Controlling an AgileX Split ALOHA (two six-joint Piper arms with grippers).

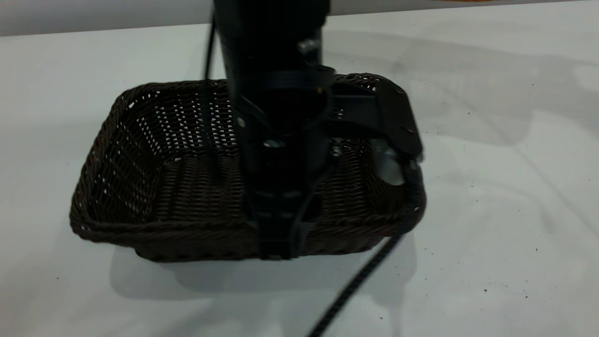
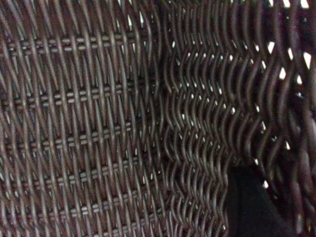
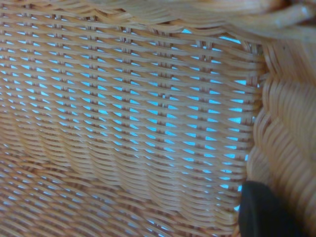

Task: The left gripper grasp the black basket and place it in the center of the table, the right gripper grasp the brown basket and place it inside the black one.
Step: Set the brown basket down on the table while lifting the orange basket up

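The black basket [image 1: 154, 164] sits on the white table [image 1: 491, 187], seen in the exterior view. My left gripper [image 1: 276, 236] reaches down from above and straddles the basket's near wall, one finger outside the rim. The left wrist view is filled by the dark weave of the basket [image 2: 98, 118], with one black finger [image 2: 252, 207] against its inner wall. The right wrist view shows only the inside of the brown basket [image 3: 123, 108], with one black finger [image 3: 266, 212] pressed against its side wall. The other finger of each gripper is hidden behind the wicker. The right gripper is out of the exterior view.
A braided black cable [image 1: 355, 285] runs from the left arm down across the table toward the front. Bare tabletop lies to the right and to the left of the black basket. The table's far edge [image 1: 93, 30] runs along the back.
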